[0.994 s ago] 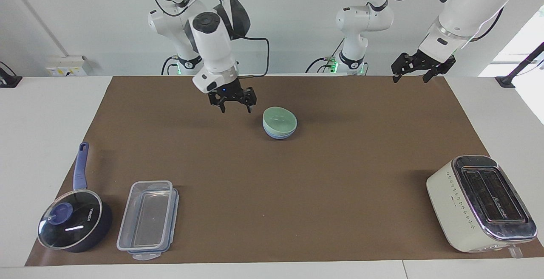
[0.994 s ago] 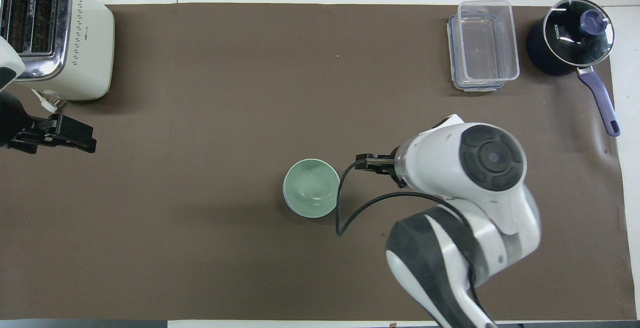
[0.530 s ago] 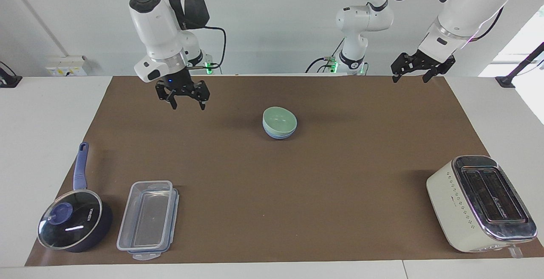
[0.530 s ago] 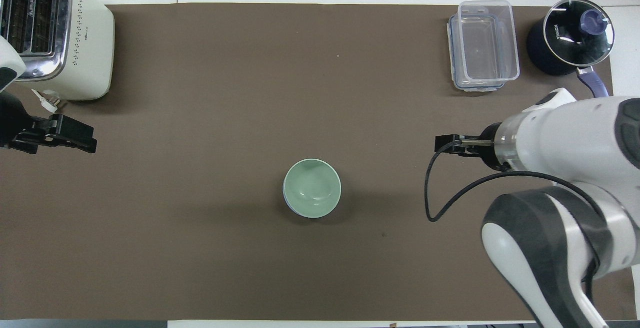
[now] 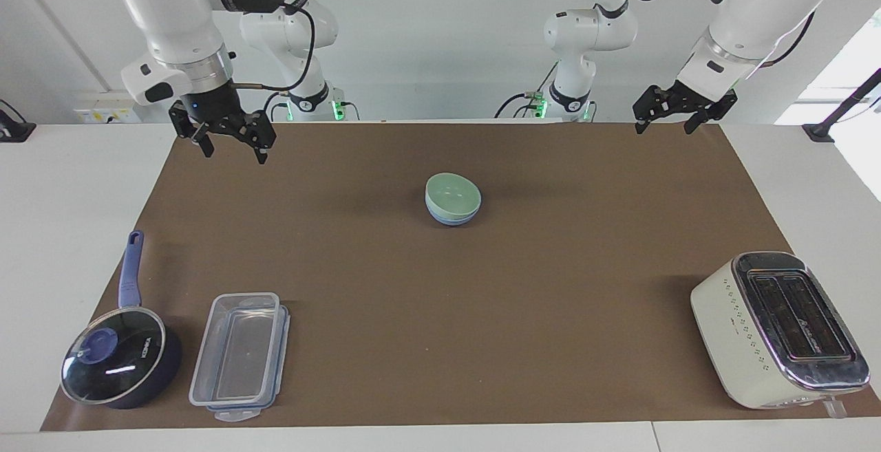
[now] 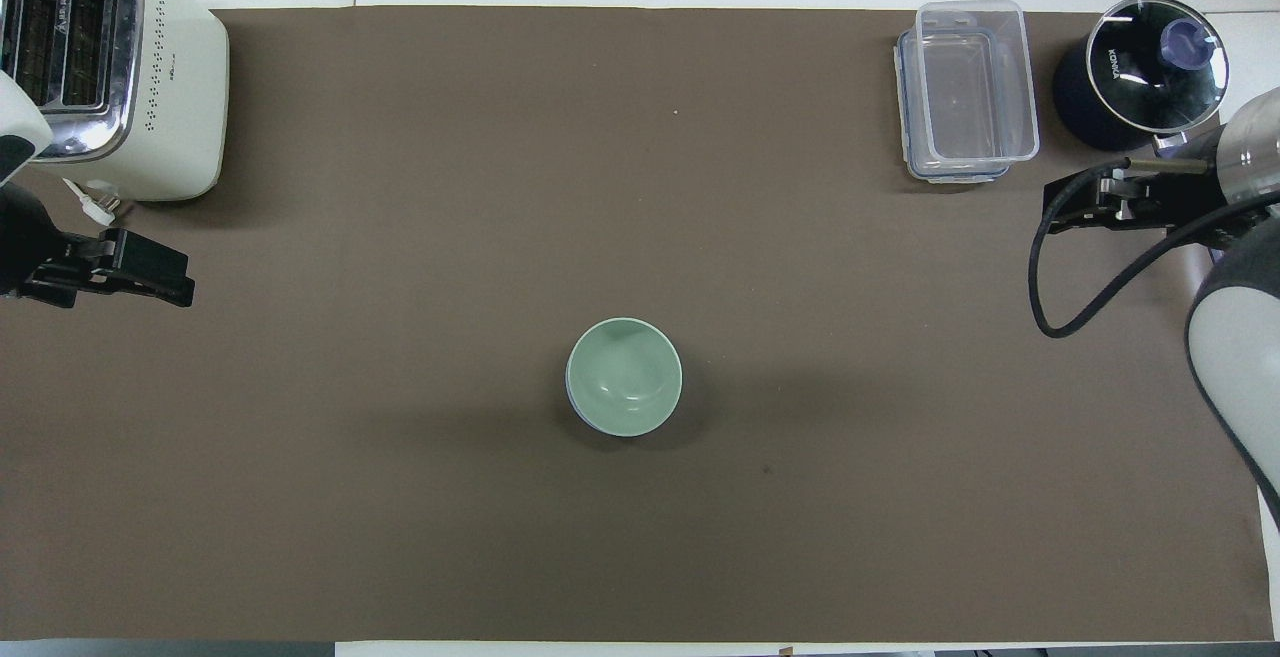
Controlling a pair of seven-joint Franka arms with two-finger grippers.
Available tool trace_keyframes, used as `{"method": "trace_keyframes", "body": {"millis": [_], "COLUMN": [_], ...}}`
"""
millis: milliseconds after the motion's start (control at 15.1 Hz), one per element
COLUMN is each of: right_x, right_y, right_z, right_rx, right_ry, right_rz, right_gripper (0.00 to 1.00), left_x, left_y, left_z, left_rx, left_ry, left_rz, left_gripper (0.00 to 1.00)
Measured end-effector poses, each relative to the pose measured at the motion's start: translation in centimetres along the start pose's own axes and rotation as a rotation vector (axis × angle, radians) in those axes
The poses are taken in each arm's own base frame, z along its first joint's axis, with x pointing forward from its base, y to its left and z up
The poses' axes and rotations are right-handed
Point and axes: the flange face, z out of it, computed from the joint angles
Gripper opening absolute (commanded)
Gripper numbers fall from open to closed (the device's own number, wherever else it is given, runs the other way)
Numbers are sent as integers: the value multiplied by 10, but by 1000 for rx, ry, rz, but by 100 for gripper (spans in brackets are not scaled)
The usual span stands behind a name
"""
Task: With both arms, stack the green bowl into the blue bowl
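Note:
The green bowl (image 5: 453,195) sits nested in the blue bowl (image 5: 451,219) in the middle of the brown mat; only the blue bowl's lower band shows under it. In the overhead view the green bowl (image 6: 624,375) covers nearly all of the blue one. My right gripper (image 5: 234,153) is open and empty, raised over the mat's edge at the right arm's end, well away from the bowls; it also shows in the overhead view (image 6: 1075,207). My left gripper (image 5: 664,127) is open and empty, and waits raised over the mat's edge at the left arm's end (image 6: 150,277).
A cream toaster (image 5: 778,328) stands far from the robots at the left arm's end. A clear lidded container (image 5: 241,356) and a dark blue saucepan (image 5: 120,362) with a glass lid stand far from the robots at the right arm's end.
My right gripper has moved away from beside the bowls toward the right arm's end of the table and risen. The bowls and the left arm have not moved.

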Motion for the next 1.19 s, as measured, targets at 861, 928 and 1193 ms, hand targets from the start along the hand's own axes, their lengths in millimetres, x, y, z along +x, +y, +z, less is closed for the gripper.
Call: {"method": "trace_keyframes", "body": {"millis": [861, 928, 1193], "right_x": [1, 1, -2], "right_y": [30, 31, 35], "right_z": [15, 14, 6], "right_rx": [42, 36, 27], "right_ry": [-67, -64, -47], "right_rz": [53, 52, 19], "right_gripper": [100, 100, 100], "left_x": [0, 0, 0], "left_y": [0, 0, 0], "left_z": [0, 0, 0], "left_rx": [0, 0, 0], "left_ry": [0, 0, 0], "left_rz": [0, 0, -1], "left_gripper": [100, 100, 100]}}
